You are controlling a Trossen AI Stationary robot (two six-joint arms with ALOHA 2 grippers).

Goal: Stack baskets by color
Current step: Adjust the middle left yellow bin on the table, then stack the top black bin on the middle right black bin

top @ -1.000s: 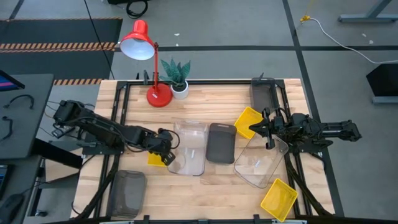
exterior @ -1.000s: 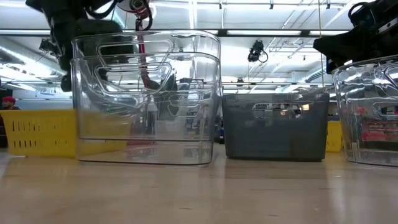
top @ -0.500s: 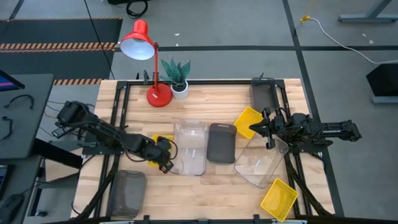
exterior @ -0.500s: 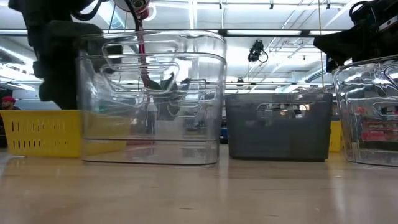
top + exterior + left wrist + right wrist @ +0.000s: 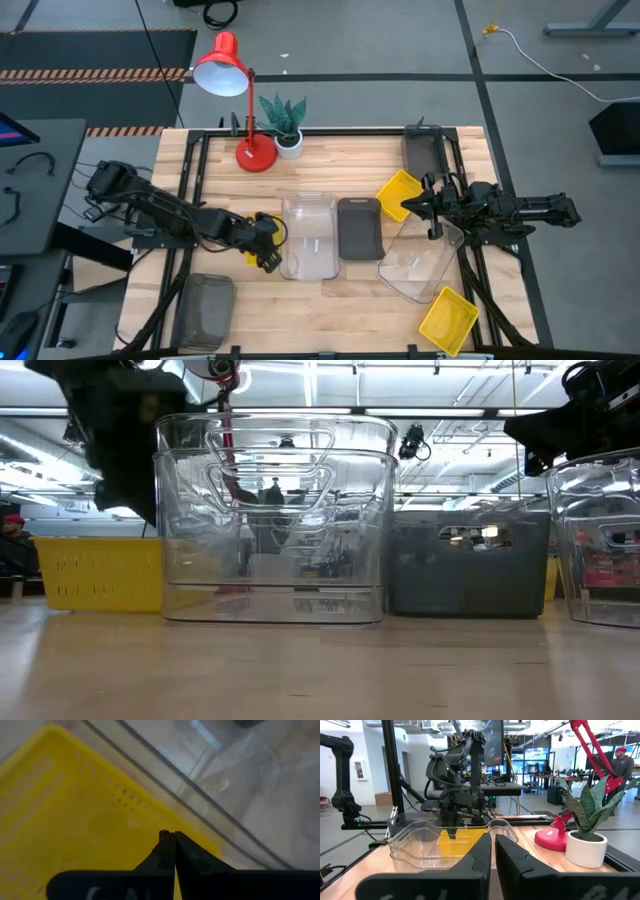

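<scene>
The left gripper (image 5: 268,248) has its jaws clenched with nothing between them; in the left wrist view the two dark tips meet over the small bright yellow perforated plastic basket (image 5: 75,815). In the high view this gripper is low over the wooden bench (image 5: 330,160), at about 8 o'clock from the bench centre, just beside the left wall of the clear transparent rectangular basket stack (image 5: 307,235). The left arm lies nearly flat and stretches from its base at 9 o'clock toward the centre, with a bend at the elbow.

The right gripper (image 5: 408,206) has its jaws nearly together, and I cannot tell if they grasp anything. It hovers at about 3 o'clock, between the second yellow basket (image 5: 398,194) and the tilted clear basket (image 5: 420,262). The right arm reaches level from the right edge inward.

A dark grey rectangular plastic basket (image 5: 359,228) stands just right of the clear stack. Another grey basket (image 5: 206,310) is at 7 o'clock, one more (image 5: 424,150) at 1 o'clock, and a third yellow basket (image 5: 448,320) at 5 o'clock.
</scene>
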